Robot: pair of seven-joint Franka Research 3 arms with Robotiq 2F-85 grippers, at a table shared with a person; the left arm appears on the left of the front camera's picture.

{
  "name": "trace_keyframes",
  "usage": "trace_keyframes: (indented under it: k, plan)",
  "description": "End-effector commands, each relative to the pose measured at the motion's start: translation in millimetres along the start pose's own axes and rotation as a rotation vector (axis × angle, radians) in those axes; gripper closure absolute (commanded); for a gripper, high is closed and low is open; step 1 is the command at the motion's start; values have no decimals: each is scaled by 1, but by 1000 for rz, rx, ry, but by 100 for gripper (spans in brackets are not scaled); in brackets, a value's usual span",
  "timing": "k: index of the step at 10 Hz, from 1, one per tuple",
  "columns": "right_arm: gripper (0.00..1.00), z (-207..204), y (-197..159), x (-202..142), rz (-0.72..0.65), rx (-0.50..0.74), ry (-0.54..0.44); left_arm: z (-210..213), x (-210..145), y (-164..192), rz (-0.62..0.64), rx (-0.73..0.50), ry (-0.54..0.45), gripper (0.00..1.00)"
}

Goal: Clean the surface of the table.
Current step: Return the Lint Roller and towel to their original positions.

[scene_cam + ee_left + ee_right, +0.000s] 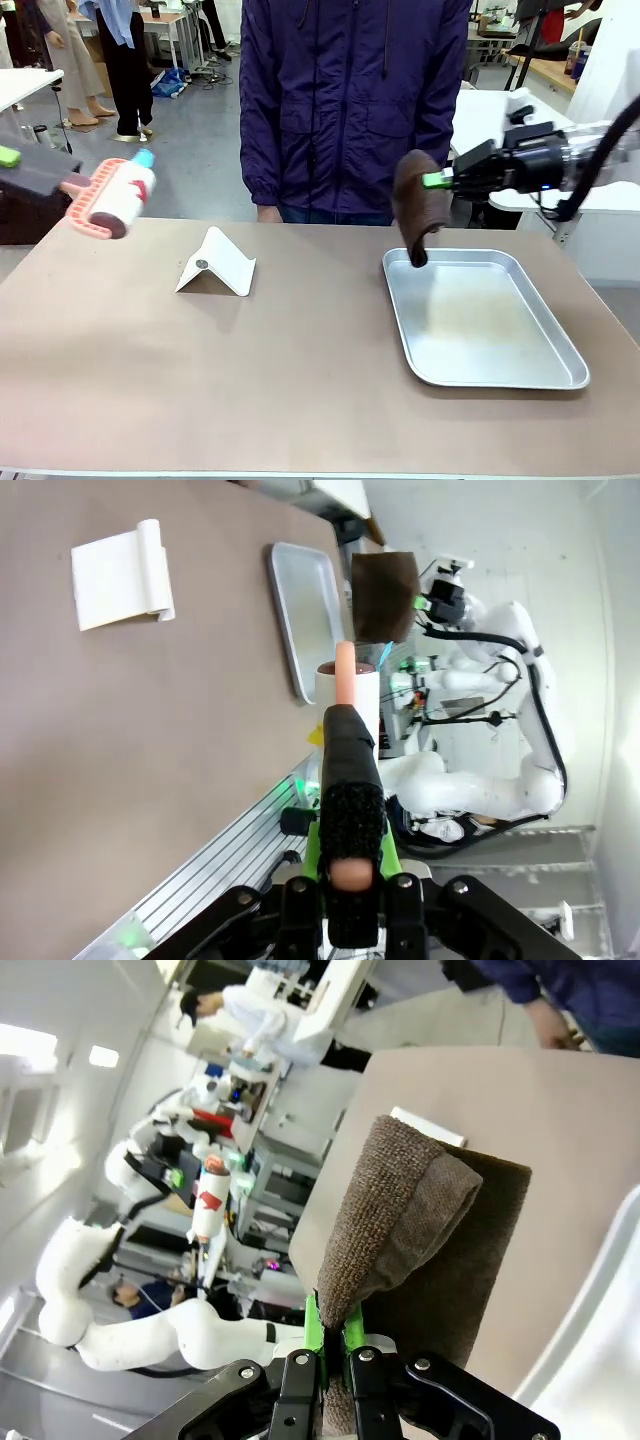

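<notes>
The table has a beige-brown top. My left gripper is shut on the dark handle of a lint roller with a pink frame and white roll, held above the table's far left edge; the left wrist view shows the roller sticking out past the fingers. My right gripper is shut on a brown cloth that hangs over the far left corner of the metal tray. In the right wrist view the cloth is pinched between the green pads.
A folded white card stands like a tent left of the table's middle. A person in a dark purple jacket stands at the far edge. The tray takes up the right part of the table.
</notes>
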State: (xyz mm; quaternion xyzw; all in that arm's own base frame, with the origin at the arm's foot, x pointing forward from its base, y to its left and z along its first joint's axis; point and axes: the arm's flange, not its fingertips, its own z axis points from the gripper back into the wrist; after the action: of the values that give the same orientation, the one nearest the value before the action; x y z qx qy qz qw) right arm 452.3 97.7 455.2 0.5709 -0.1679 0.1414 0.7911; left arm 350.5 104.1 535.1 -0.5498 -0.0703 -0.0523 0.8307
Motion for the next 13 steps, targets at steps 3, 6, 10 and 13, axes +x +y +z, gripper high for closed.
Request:
trace_keyframes:
  k: [3,6,10,13]
  plan:
    - [92,-95,7,-7,-1,-54,72,-74,34,-59,57,264,19,78]
    - [92,-158,4,-24,71,-74,50,-129,58,-79,50,407,0,78]
    - [92,-151,0,-21,50,-97,-23,-147,64,-76,67,398,39,78]
    - [92,-156,4,-27,37,-99,56,-156,62,-72,40,444,22,78]
